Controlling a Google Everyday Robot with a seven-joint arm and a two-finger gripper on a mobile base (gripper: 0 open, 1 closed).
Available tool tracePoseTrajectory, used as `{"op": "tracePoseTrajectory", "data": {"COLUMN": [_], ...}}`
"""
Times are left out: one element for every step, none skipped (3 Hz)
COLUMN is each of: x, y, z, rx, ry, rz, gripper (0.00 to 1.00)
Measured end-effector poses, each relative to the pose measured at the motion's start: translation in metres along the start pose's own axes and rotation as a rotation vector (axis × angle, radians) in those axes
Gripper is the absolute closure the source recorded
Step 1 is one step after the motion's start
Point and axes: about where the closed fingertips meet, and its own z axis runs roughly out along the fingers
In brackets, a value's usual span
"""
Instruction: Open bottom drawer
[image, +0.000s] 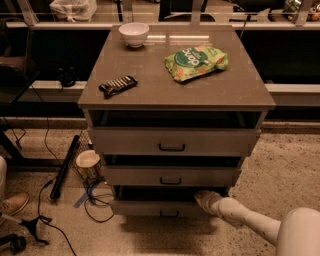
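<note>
The grey-brown cabinet (175, 95) has three drawers, each with a small dark bracket handle. The bottom drawer (150, 207) is the lowest one and stands pulled out a little, with a dark gap above its front. Its handle (169, 214) sits at the centre. My gripper (202, 196) is at the upper right part of that drawer's front, reaching into the gap above it. The white arm (250, 222) comes in from the lower right corner.
On the cabinet top lie a white bowl (133, 34), a green snack bag (196, 61) and a dark snack bar (118, 85). On the floor at left are a paper cup (88, 163), a black bar (64, 167), cables (95, 197) and a shoe (12, 204).
</note>
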Motion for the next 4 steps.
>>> {"op": "tracePoseTrajectory", "data": {"x": [0.007,0.013,0.025,0.04], "y": [-0.012,-0.012,-0.003,0.019], "z": [0.016,0.024,0.017,-0.001], "rx": [0.022,0.031,0.026,-0.005], "ry": [0.02,0.069,0.151,0.246], "rz": [0.057,0.105,0.143,0.195], "gripper": [1.0,1.0,1.0,1.0]}}
